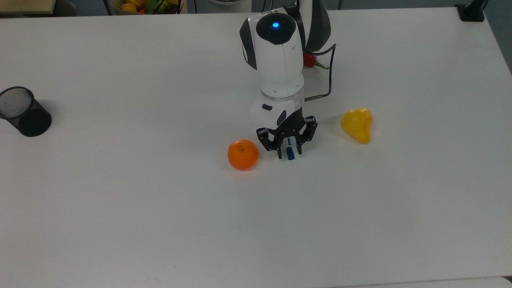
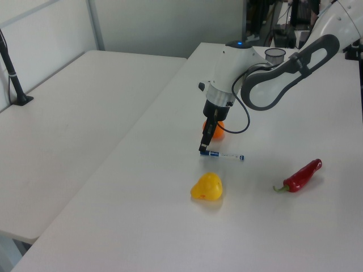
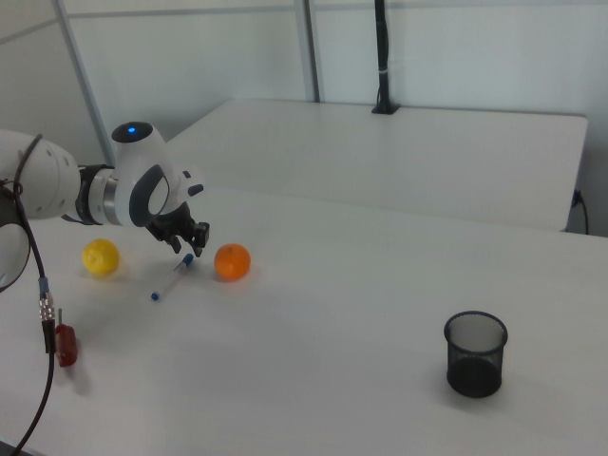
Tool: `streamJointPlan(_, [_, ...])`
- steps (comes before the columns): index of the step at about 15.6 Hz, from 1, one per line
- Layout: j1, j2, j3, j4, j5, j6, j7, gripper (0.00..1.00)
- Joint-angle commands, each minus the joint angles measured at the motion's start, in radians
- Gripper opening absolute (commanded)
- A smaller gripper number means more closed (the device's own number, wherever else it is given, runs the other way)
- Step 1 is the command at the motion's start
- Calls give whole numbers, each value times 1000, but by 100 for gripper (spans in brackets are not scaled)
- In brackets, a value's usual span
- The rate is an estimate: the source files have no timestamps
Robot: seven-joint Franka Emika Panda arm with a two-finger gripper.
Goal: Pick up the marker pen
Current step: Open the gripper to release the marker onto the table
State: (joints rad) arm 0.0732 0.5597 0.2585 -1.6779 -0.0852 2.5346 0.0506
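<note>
While the marker pen (image 2: 222, 154) lies flat on the white table (image 1: 120, 208) between the orange (image 1: 243, 154) and the yellow pear-shaped fruit (image 1: 357, 125), the gripper (image 1: 289, 155) sits low over its capped end with the fingers apart, 1 on each side of the barrel. In the top view the blue cap pokes out from between the fingertips toward the near edge; in the left view the rest of the white barrel runs away to the left view's right, with the small blue tail at the far end.

To do this step well, I judge the fingers should open fully only once the barrel lies on the table, so the round body is let go without a jolt and does not roll away. The grip was set near 1 end rather than the centre, and the whole pen should stay on the table when the empty gripper lifts; a slow, straight rise should keep the fingers from nudging it. Opening squarely across the pen's axis matters too, since a skewed release could roll it toward the orange just beside it in the top view. The red chilli (image 2: 301, 175) and the black mesh cup (image 1: 23, 112) stand well apart and pose no hindrance.
</note>
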Motion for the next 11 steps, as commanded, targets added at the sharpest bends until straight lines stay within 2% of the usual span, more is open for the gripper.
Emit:
streamJointPlan(1, [3, 3, -7, 3, -25, 26, 20, 100])
streamJointPlan(7, [-4, -4, -7, 3, -25, 24, 18, 100])
streamJointPlan(11, [-32, -84, -7, 0, -15, -11, 22, 100])
